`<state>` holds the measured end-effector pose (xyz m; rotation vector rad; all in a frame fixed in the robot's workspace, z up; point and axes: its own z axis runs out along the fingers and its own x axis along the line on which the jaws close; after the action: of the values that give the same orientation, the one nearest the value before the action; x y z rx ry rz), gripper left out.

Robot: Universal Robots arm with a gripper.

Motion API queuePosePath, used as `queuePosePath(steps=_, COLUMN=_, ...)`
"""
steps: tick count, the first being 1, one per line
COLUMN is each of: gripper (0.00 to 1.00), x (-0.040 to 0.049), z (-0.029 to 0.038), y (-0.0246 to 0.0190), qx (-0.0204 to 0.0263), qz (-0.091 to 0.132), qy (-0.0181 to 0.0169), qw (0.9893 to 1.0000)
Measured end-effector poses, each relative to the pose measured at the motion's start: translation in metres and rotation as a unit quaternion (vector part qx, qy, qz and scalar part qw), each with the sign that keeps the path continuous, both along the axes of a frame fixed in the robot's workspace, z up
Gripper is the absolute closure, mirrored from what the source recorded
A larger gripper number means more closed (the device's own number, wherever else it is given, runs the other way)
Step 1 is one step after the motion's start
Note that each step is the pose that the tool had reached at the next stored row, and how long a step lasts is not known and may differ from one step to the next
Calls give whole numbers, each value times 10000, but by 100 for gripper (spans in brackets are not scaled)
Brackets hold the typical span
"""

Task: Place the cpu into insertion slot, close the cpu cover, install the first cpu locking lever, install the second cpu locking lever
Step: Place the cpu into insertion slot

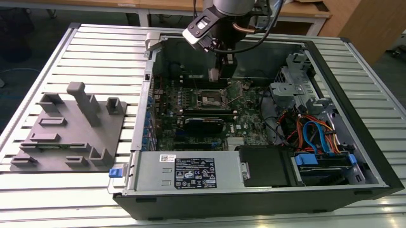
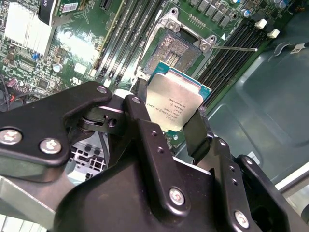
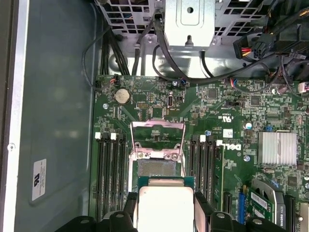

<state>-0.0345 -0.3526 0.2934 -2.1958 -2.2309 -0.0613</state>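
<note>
A big table [image 1: 76, 47] has a silver metal top made of long ridged strips. Behind it stand light brown wooden desks [image 1: 304, 12]. A tall wooden panel [image 1: 371, 23] stands at the exterior view's right. The floor [image 1: 57, 16] is dark grey.

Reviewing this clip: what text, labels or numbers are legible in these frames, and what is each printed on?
cpu in the gripper: fine print on its face, too small to read.
power supply label: dense print and symbols, too small to read.
white sticker on the case wall: blurred, unreadable.
motherboard: a white maker's mark, left unquoted; other board print too small.
</note>
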Motion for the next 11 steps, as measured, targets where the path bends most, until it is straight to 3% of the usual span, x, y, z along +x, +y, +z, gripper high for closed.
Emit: queuePosePath(steps=11, gripper=46, x=-6, z=-20, y=0, qx=0, qz=-24, qy=0, qw=10000)
